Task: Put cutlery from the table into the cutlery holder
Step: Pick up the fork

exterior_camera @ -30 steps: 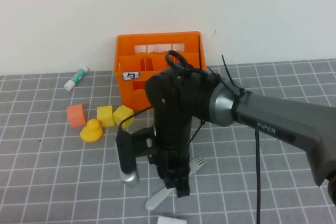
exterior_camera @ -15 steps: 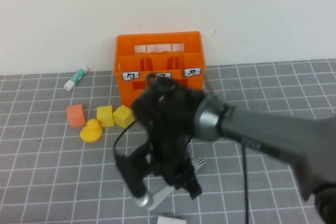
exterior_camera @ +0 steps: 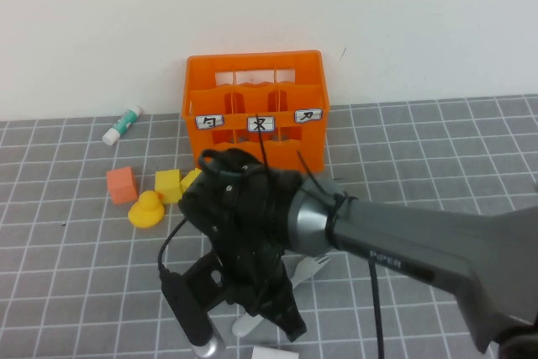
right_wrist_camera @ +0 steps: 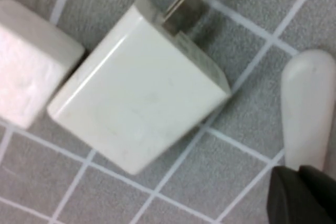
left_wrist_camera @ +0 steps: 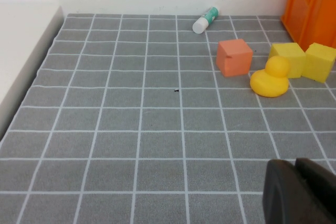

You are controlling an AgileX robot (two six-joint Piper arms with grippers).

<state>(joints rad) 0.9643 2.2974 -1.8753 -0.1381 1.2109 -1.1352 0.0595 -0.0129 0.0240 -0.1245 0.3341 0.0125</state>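
The light grey fork lies on the gridded grey table in front of the orange crate. My right arm hides its middle; the handle end shows near the front edge. My right gripper points down beside that handle end. In the right wrist view its fingers are together, empty, just over the rounded handle tip. My left gripper is shut and empty, high over the table at the left, out of the high view.
A white tube with green cap, an orange cube, two yellow cubes and a yellow duck lie left of the crate. A white plug adapter and a white block lie by the fork handle.
My right arm has swung down and toward the front edge, uncovering the crate's labels. Its gripper has dropped closer to the fork handle. The fork has not moved.
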